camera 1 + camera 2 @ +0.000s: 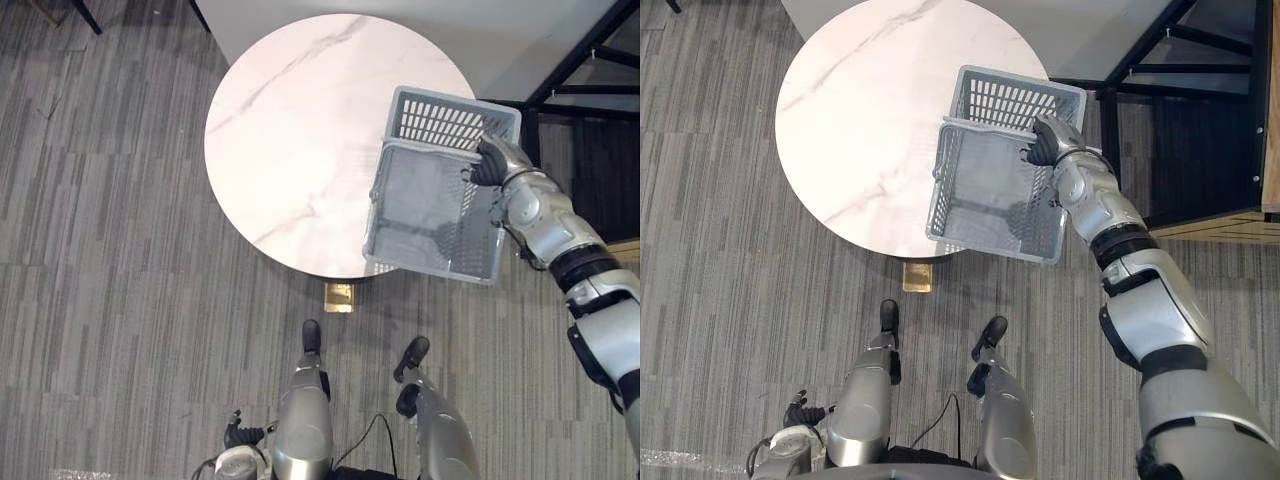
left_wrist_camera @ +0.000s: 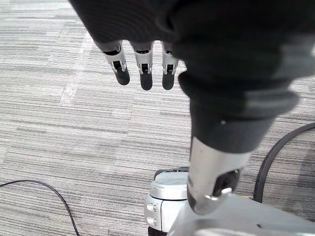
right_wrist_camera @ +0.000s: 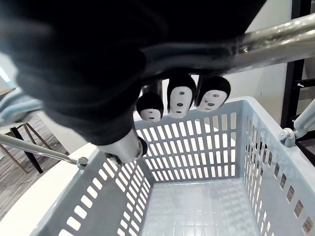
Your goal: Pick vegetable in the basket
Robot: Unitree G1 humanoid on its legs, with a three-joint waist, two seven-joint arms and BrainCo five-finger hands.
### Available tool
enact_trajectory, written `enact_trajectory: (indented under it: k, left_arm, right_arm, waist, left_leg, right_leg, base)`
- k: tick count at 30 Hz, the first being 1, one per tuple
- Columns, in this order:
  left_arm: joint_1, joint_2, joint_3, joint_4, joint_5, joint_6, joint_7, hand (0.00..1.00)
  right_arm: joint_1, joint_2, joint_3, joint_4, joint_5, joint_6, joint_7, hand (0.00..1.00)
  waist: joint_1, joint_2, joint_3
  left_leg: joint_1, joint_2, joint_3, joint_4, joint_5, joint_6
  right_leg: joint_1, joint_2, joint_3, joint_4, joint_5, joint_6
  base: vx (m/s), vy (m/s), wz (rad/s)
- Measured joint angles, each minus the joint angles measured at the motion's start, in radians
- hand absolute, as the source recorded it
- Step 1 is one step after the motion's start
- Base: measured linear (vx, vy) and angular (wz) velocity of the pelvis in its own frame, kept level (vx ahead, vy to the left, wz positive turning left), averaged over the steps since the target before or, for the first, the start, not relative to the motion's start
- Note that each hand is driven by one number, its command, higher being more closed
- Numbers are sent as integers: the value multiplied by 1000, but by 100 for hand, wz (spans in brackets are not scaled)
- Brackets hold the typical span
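While the right hand (image 1: 1045, 141) grips the basket (image 1: 1015, 103) by its handle (image 3: 275, 43) at the table's (image 1: 860, 120) four o'clock edge, the left hand (image 2: 143, 69) hangs relaxed (fingers straight) over carpet (image 2: 59, 123).

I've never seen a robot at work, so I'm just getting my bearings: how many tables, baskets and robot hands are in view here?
Table: 1, round and white.
Basket: 1, grey plastic.
Hands: 2, right hand gripping the basket's handle, left hand open above the carpet.
Total: 4.
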Motion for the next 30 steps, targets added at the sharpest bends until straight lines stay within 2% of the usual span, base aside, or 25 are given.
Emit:
enact_trajectory:
  k: [10, 12, 17, 20, 24, 26, 28, 30]
  left_arm:
    - [4, 0, 8, -5, 8, -9, 1, 0]
    - [7, 0, 25, -6, 9, -12, 2, 0]
    - [27, -1, 62, -5, 23, -14, 2, 0]
    - [64, 4, 84, -5, 55, 4, -17, 0]
    - [83, 12, 112, -3, 92, 21, -32, 0]
    - [101, 16, 121, -1, 93, 25, -32, 0]
    - [110, 21, 121, 13, 94, 28, -40, 0]
    - [125, 20, 122, 21, 97, 29, -46, 0]
  right_arm:
    - [97, 1, 35, -47, -21, -97, 5, 100]
    - [119, -3, 34, -117, -22, -135, 1, 100]
    - [218, -43, 33, -326, -32, -196, 8, 100]
    - [300, -59, 32, -442, -32, -227, 52, 100]
    - [408, -127, 15, -562, -29, -260, 122, 100]
    - [485, -152, -24, -636, -29, -280, 178, 100]
    - [548, -177, -55, -688, -20, -286, 211, 100]
    - [599, -192, -73, -732, -19, -293, 237, 100]
  waist:
    - [-9, -1, -1]
    - [-29, -8, -5]
    - [-49, -32, -53]
    - [-85, -50, -113]
    - [-98, -65, -163]
    - [-117, -74, -183]
    - [-120, -77, -209]
    - [-137, -77, -238]
  left_leg:
    - [96, 1, 35, -28, 0, 0]
    - [127, 3, 46, -46, 1, -2]
    - [179, 4, 89, -86, 2, -5]
    - [209, -1, 103, -114, 2, -5]
    - [252, -6, 119, -138, 1, -6]
    - [279, -7, 124, -149, -1, -9]
    - [289, -7, 137, -152, -6, -14]
    - [291, -9, 139, -152, -7, -15]
  right_leg:
    - [69, 9, 27, -12, 0, 0]
    - [92, 18, 35, -33, 5, 1]
    - [123, 36, 64, -79, 21, 4]
    - [145, 39, 70, -104, 24, 9]
    - [179, 43, 82, -128, 27, 13]
    - [204, 46, 85, -140, 28, 16]
    - [207, 49, 97, -145, 29, 17]
    - [212, 49, 102, -154, 33, 22]
  base:
    - [11, 16, -9]
    - [29, 7, -12]
    - [71, 9, -19]
    - [112, 18, -13]
    - [61, 7, -9]
    - [40, 2, -6]
    - [3, 0, -17]
    - [17, -8, -10]
